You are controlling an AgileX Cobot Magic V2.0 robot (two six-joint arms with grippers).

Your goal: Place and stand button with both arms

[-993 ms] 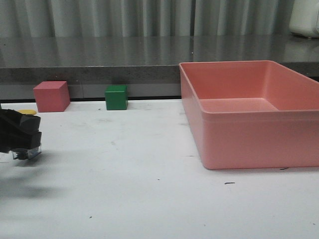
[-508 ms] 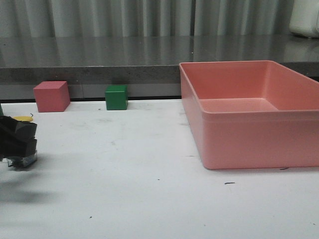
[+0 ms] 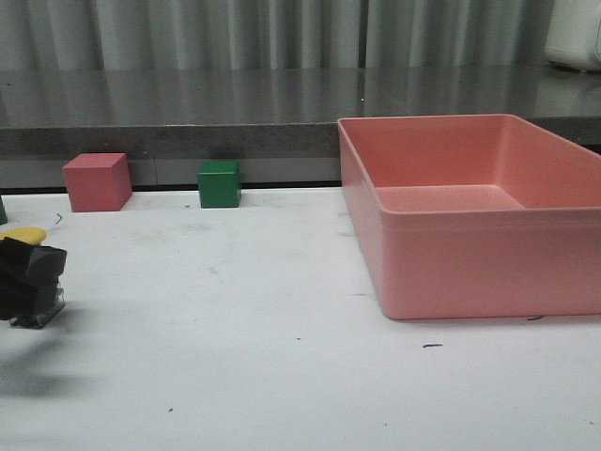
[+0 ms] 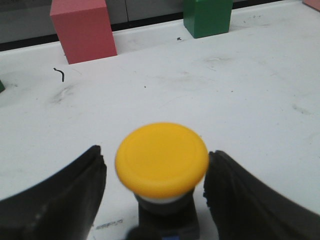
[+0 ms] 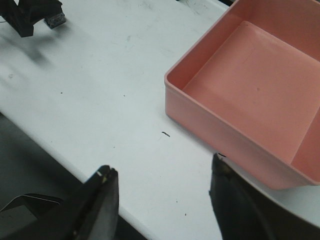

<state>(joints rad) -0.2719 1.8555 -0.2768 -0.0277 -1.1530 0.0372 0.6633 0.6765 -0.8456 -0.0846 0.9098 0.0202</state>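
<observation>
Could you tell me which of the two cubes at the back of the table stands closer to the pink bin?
The green cube. It sits nearer the middle of the table's back edge, while the pink cube stands further left, away from the pink bin.

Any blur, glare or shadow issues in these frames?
Front view: sharp on the tray; the button at the left edge is dark, with a soft shadow on the table below it. Left wrist view: cap and near fingers are soft, the cubes behind crisper. Right wrist view: fingers blurred, tray in focus. No strong glare anywhere.
</observation>
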